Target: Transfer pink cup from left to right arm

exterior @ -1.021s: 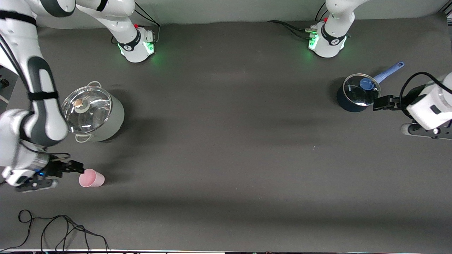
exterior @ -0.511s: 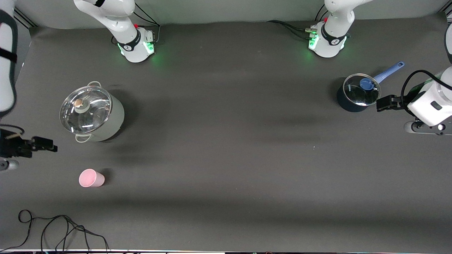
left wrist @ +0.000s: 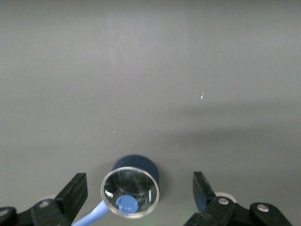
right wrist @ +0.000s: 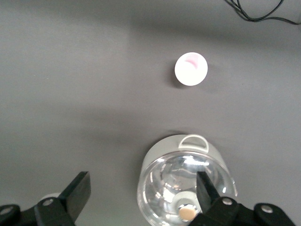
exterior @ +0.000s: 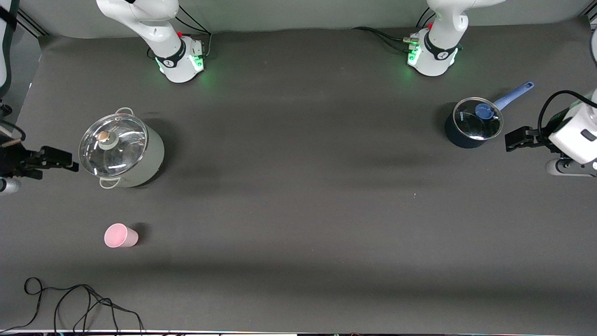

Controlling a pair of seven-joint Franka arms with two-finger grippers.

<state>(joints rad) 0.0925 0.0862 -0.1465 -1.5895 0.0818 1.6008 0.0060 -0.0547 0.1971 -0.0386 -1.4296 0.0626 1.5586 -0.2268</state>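
Observation:
The pink cup (exterior: 120,235) stands upright and alone on the dark table at the right arm's end, nearer to the front camera than the big pot; the right wrist view looks down into this cup (right wrist: 191,68). My right gripper (exterior: 65,162) hangs open and empty at that table end, beside the big pot and apart from the cup. In its own view the right gripper (right wrist: 143,188) has wide-set jaws with nothing between them. My left gripper (exterior: 509,141) is open and empty beside the blue saucepan; the left gripper (left wrist: 138,190) shows the same in its wrist view.
A pale lidded stockpot (exterior: 122,151) sits at the right arm's end of the table. A dark blue saucepan (exterior: 471,123) with a glass lid and a blue handle sits at the left arm's end. A black cable (exterior: 79,303) lies by the near edge.
My right gripper has drawn away from the pink cup, out toward the table end and then to beside the big pot. The left gripper has backed slightly off the saucepan. The cup stayed put.

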